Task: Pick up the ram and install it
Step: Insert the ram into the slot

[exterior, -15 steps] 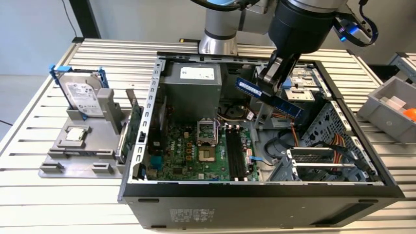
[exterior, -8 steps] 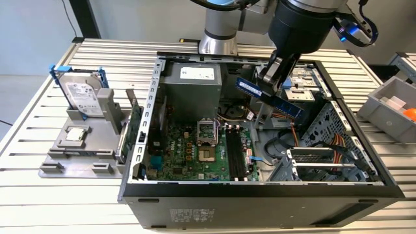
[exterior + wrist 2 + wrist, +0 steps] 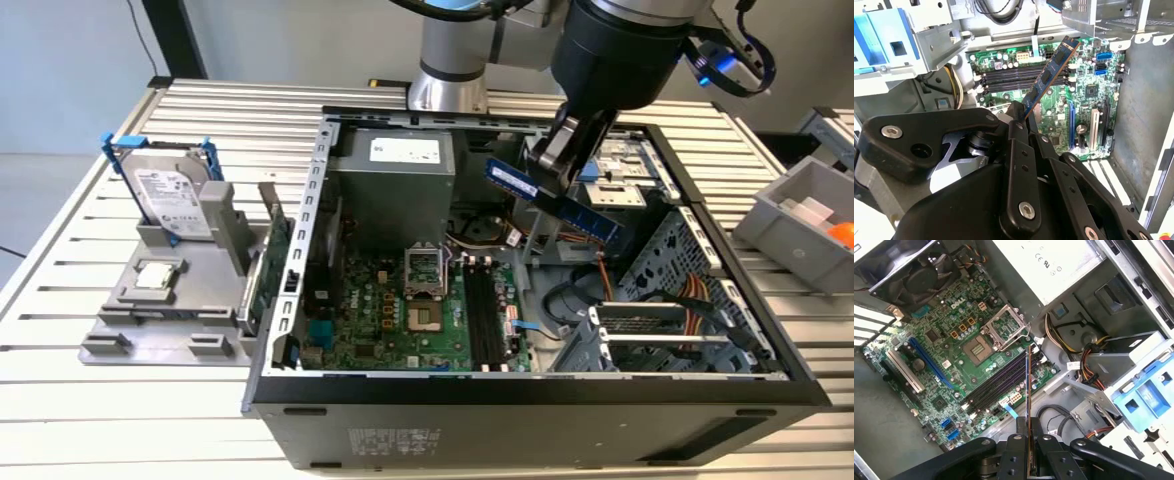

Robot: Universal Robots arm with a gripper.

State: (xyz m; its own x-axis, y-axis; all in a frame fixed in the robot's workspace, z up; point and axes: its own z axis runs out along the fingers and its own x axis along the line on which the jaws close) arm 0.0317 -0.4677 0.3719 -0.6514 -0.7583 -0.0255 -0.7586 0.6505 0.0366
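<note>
My gripper (image 3: 551,170) is shut on the ram (image 3: 574,212), a long dark-blue stick held tilted above the open computer case (image 3: 307,230). It hangs over the case's right half in the exterior view, higher than the green motherboard (image 3: 380,320) and to the right of the black memory slots (image 3: 483,322). In the second wrist view the ram (image 3: 1050,74) sticks out from the gripper (image 3: 1020,119) over the slots (image 3: 1009,82). In the first wrist view the ram (image 3: 1027,385) appears edge-on, rising from the gripper (image 3: 1027,432) beside the slots (image 3: 996,382).
A silver hard drive in a blue bracket (image 3: 171,192) stands on a grey fixture (image 3: 160,310) at the exterior view's left. A power supply (image 3: 394,170), cables (image 3: 667,300) and a drive cage (image 3: 667,340) crowd the case. A grey bin (image 3: 801,215) sits at the right.
</note>
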